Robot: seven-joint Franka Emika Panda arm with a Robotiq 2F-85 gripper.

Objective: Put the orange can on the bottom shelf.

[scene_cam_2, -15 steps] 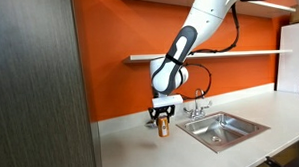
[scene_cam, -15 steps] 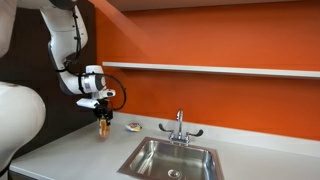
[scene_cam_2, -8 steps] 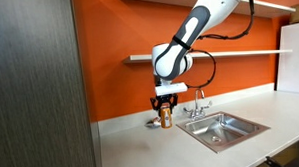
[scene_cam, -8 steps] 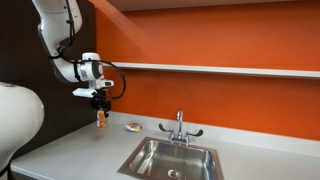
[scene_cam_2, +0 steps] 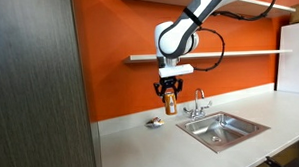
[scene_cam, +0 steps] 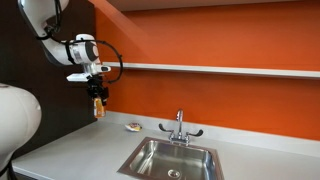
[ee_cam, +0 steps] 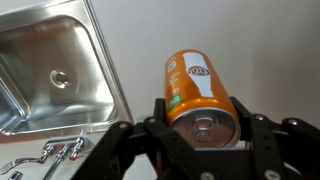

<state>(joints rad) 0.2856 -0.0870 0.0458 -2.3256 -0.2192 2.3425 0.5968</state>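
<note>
My gripper (scene_cam: 97, 93) is shut on the orange can (scene_cam: 98, 105), which hangs upright in the air well above the grey countertop and below the bottom shelf (scene_cam: 220, 69). In an exterior view the gripper (scene_cam_2: 170, 86) holds the can (scene_cam_2: 170, 101) just under the shelf (scene_cam_2: 239, 54). In the wrist view the can (ee_cam: 198, 85) sits between the two fingers of the gripper (ee_cam: 201, 122), its metallic top towards the camera.
A steel sink (scene_cam: 172, 158) with a faucet (scene_cam: 179, 125) is set in the countertop (scene_cam: 70, 160). A small flat yellowish object (scene_cam: 133, 126) lies by the wall. The sink (ee_cam: 50, 65) shows in the wrist view. A dark cabinet (scene_cam_2: 35, 87) stands beside the counter.
The gripper has lifted the can from near the countertop up towards the shelf, and moved it farther from the orange wall.
</note>
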